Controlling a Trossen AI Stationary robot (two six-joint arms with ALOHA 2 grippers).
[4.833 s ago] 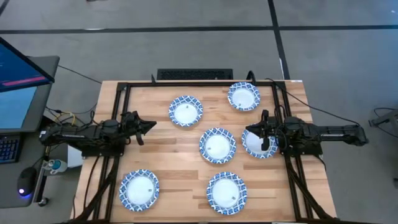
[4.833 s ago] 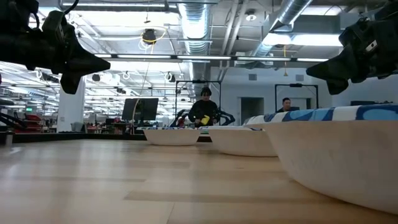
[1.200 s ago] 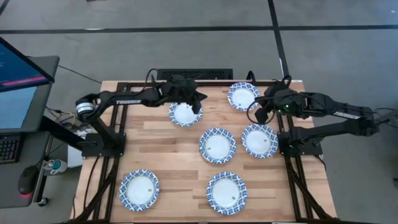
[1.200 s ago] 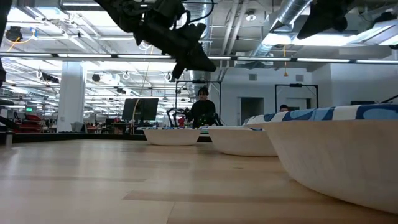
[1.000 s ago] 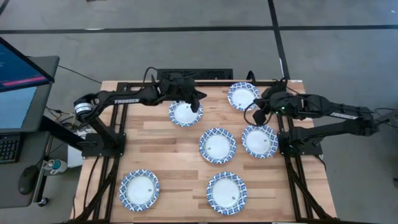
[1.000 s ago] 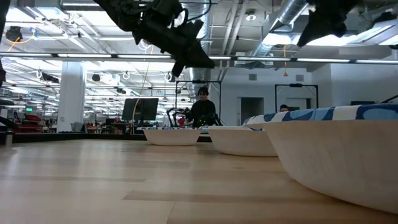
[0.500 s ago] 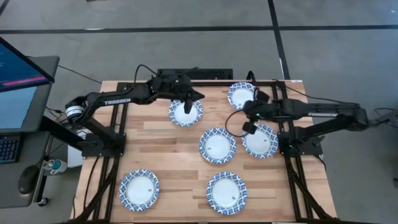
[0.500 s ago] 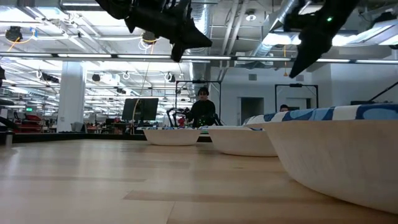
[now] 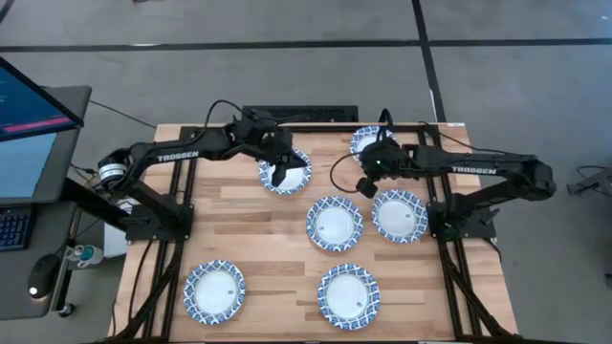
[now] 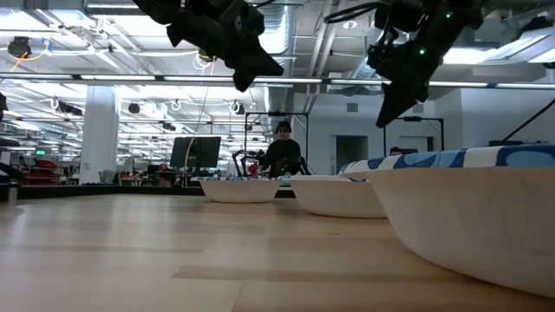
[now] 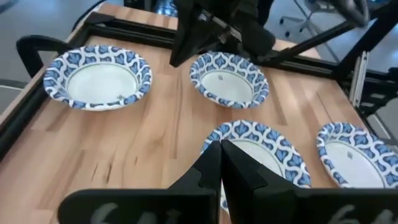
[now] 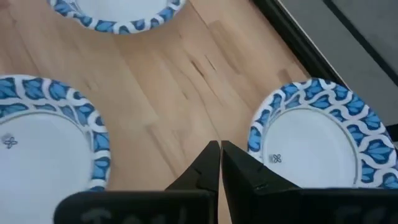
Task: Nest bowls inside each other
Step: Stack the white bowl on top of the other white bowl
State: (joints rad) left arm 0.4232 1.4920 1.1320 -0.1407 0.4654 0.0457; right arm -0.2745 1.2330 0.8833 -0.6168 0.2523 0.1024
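Six small white bowls with blue-and-white rims sit apart on their bases on the wood table: far-left bowl (image 9: 287,172), far-right bowl (image 9: 368,143), centre bowl (image 9: 335,223), right bowl (image 9: 399,215), near-left bowl (image 9: 214,290), near-centre bowl (image 9: 348,296). My left gripper (image 9: 278,178) hangs shut above the far-left bowl, well off the table (image 10: 247,82). My right gripper (image 9: 363,187) is shut over bare wood between the far-right, centre and right bowls (image 12: 219,155). In the left wrist view the shut fingers (image 11: 219,158) point toward the centre bowl (image 11: 267,146).
A black frame (image 9: 287,127) runs along the table's far edge and both sides. Bare wood lies between the bowls and along the left side (image 9: 220,215). A monitor (image 9: 29,124) stands off the table's left. People sit in the room beyond (image 10: 283,152).
My right gripper has shifted a little toward the table's left and far edge, tipping its fingers downward between the bowls. My left gripper has moved toward the right and far edge over the far-left bowl. No bowl has moved.
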